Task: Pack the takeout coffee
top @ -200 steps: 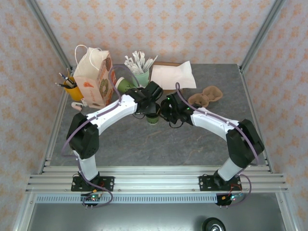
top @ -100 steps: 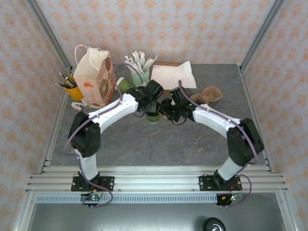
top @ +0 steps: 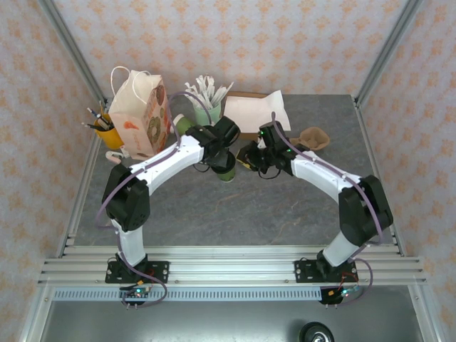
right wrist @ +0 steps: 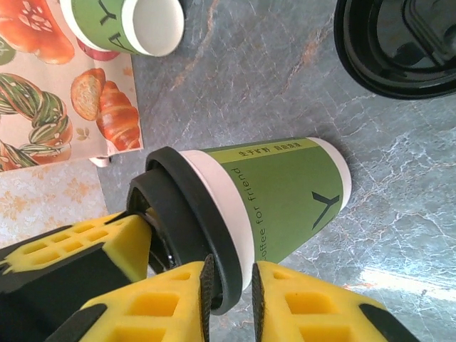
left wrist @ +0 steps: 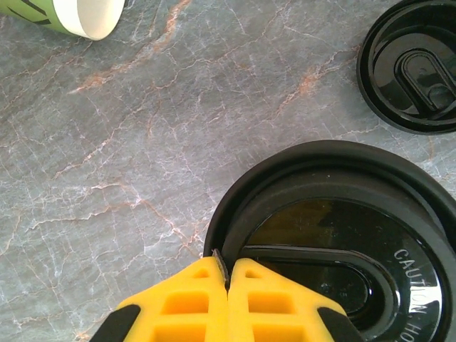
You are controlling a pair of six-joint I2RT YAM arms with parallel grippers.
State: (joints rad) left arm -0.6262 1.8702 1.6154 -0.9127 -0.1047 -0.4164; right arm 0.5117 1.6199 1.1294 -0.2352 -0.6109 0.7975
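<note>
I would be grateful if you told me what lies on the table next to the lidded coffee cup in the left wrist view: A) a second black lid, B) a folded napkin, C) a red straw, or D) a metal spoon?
A: a second black lid lies flat on the grey table, apart from the takeout coffee, towards the top right of that view.

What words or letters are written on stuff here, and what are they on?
"CAUTION HO", cut off by the picture edge: raised on the lid.
"offee for Friend", first letter hidden: on the takeout coffee cup.
"Y": large on that cup, and partly seen on the lidless cup.
Small print along that cup's pale band: too small to read.
</note>
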